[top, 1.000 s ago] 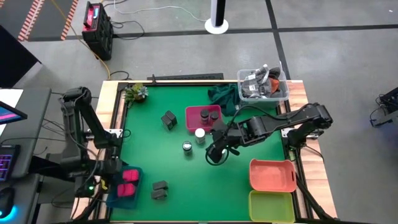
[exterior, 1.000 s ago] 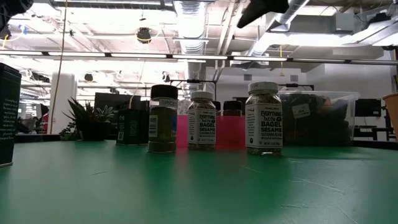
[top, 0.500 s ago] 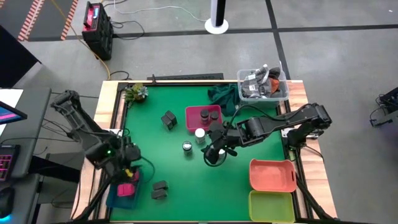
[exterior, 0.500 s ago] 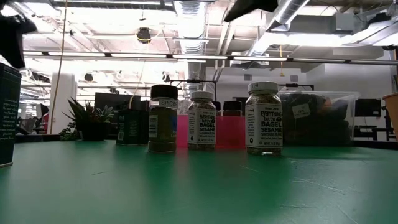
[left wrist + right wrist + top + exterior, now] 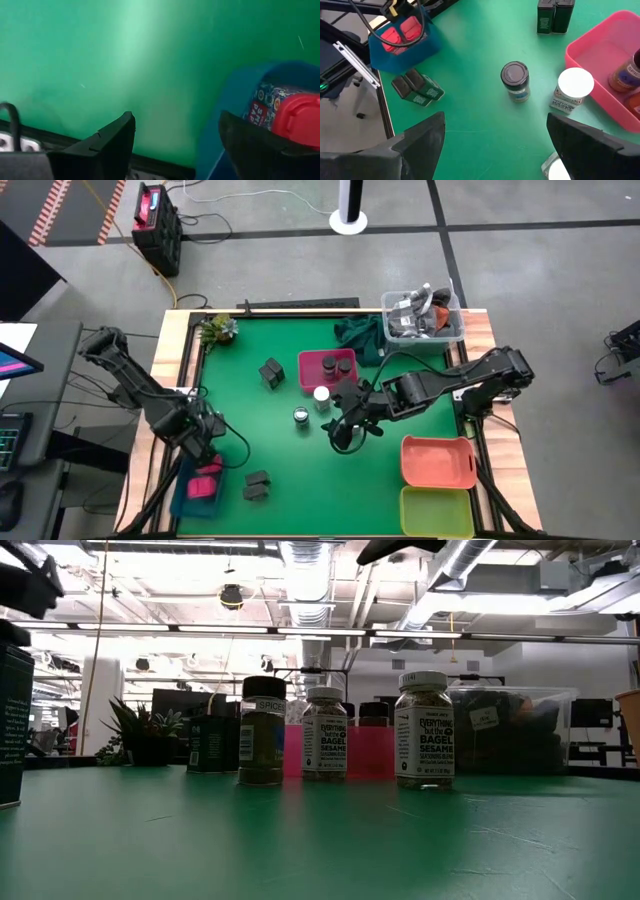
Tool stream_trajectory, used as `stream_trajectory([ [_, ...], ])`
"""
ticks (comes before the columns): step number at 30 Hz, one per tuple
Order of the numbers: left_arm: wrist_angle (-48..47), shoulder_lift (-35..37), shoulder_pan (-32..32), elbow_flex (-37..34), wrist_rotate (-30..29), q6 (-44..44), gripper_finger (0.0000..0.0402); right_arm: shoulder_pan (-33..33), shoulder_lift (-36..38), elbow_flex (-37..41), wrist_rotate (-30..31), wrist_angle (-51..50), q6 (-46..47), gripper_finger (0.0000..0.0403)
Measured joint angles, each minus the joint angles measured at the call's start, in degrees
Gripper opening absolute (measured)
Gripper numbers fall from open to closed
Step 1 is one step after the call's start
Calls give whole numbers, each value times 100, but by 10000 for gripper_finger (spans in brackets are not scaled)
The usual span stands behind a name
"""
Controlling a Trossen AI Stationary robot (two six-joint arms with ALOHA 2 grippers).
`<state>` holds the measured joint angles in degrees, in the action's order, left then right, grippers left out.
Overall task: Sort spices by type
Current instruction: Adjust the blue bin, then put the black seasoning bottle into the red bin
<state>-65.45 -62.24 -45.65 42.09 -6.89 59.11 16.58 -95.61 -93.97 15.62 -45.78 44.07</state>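
Over blue tray [image 5: 190, 490], left gripper [image 5: 205, 448] parted, empty

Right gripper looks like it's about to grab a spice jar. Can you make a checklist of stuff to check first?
1. Right gripper open: ok, fingers spread wide with nothing between them.
2. A jar within sight: ok, the dark-lidded jar and the white-capped jar stand upright on the green table.
3. Room around the jars: ok, the two stand apart from each other.
4. Pink tray ready: ok, it holds two brown jars with bare floor left.
5. Left gripper out of the way: ok, it is over at the blue tray.
6. Which jar is aimed for: cannot tell.
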Motion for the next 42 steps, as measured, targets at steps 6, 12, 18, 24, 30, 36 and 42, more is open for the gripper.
stream_trajectory([
  [6, -283, 46, -154, 32, 479, 205, 274, -2, 0, 0, 2, -2, 0, 371],
  [12, -765, 333, -113, 294, -464, 518, 274, -11, 2, -2, 0, -2, 8, 371],
  [18, -550, 577, 263, 523, -873, 280, 274, -11, -27, -4, 0, 20, 187, 371],
  [24, -183, 579, 1475, 570, -860, -903, 274, -44, -134, -4, 81, 177, 459, 370],
  [30, 998, 561, 2753, 570, -276, -2346, 274, 13, -238, -4, 241, 278, 705, 368],
  [36, 2365, 483, 3246, 585, 465, -2933, 274, 316, -214, -7, 361, -189, 1049, 368],
  [42, 3088, -120, 3196, 731, 493, -3081, 274, 590, -219, -7, 409, -1136, 1839, 367],
])
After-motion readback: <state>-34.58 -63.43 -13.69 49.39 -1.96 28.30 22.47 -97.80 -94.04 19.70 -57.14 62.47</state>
